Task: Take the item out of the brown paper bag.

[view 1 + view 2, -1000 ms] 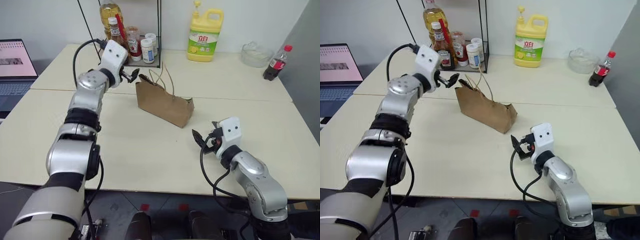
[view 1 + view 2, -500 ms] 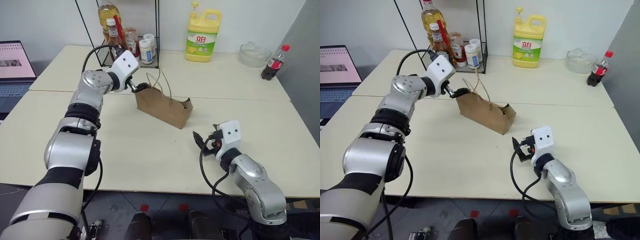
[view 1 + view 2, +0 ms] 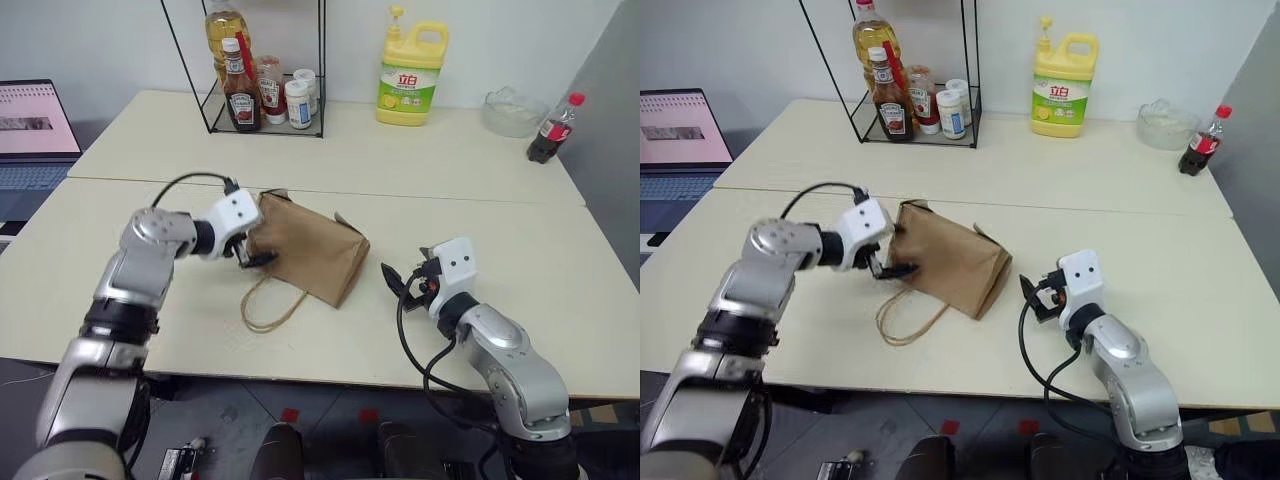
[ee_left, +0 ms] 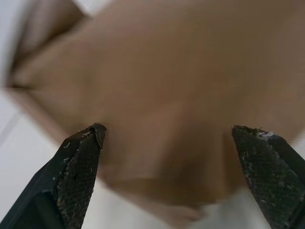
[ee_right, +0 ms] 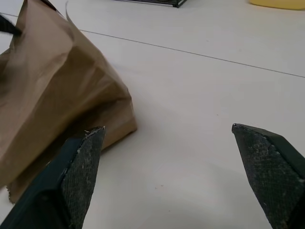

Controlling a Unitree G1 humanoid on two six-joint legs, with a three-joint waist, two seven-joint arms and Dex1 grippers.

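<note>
Left eye view — the brown paper bag (image 3: 310, 255) now lies tipped over; left gripper (image 3: 250, 258) spread wide at its mouth, empty — the item still unseen.

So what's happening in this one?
A two-armed robot is working on a brown paper bag that lies tipped over on the table, its looped handles trailing toward the near edge. The left gripper is open, right at the bag's left end, with no clear grip on it. The right gripper hovers open, just off the bag's other end. Nothing has come out of the bag yet. A wire rack of condiments, a yellow detergent jug and a cola bottle stand at the back.
</note>
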